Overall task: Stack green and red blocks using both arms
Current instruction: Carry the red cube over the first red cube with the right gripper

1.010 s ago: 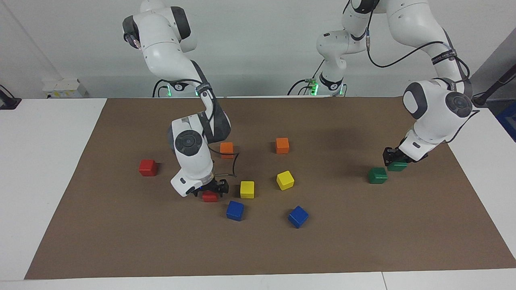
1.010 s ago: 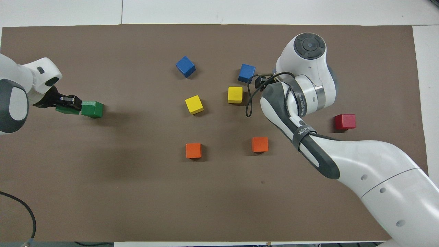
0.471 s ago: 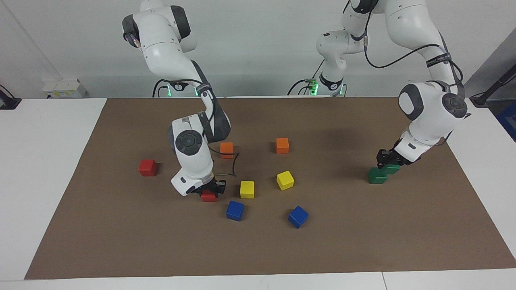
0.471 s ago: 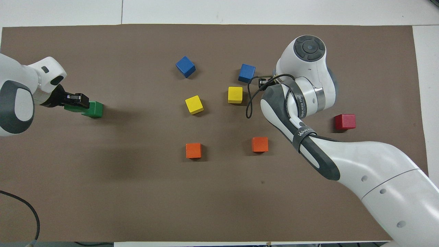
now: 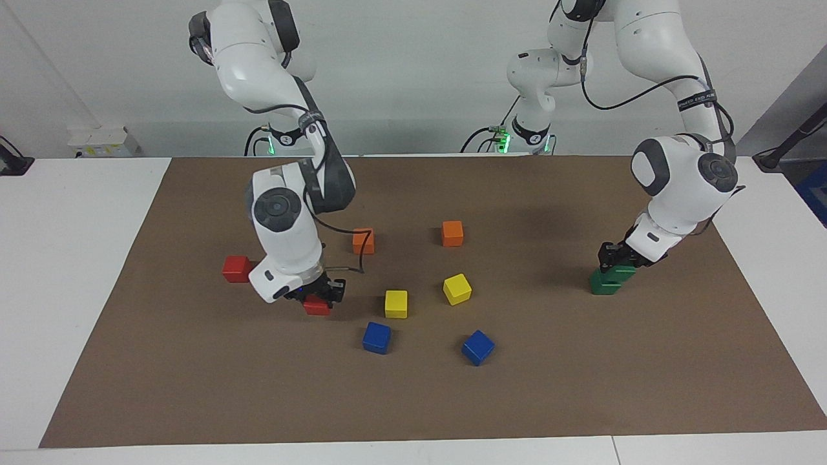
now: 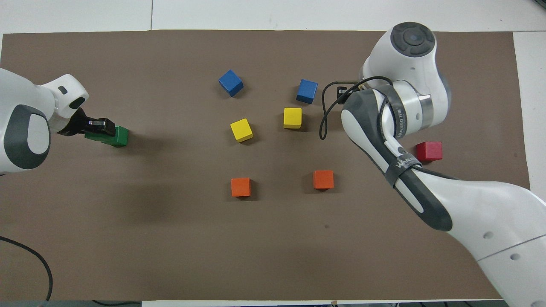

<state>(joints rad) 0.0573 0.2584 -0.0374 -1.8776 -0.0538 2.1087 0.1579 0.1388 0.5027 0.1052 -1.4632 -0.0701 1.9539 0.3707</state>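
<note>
The right gripper point(image 5: 321, 294) is squeezing a red block point(image 5: 316, 305), holding it up over the brown mat point(image 5: 194, 387). That block is hanging in the air beside the yellow block point(image 5: 396, 303), toward the right arm's end of the table. The other red block point(image 5: 236, 268) is sitting on the mat, also on the right arm's side of that yellow block and a little nearer to the robots.

The left gripper point(image 5: 614, 258) is squeezing a green block point(image 5: 620, 271). It is holding this block over the second green block point(image 5: 602, 284), which is sitting on the mat well apart from the yellow block, toward the left arm's end of the table. The held one is looking shifted a bit off the lower one, and I cannot tell if they are touching.

Another yellow block point(image 5: 457, 289), two blue blocks point(image 5: 376, 337) and two orange blocks point(image 5: 363, 240) are lying around the first yellow block
</note>
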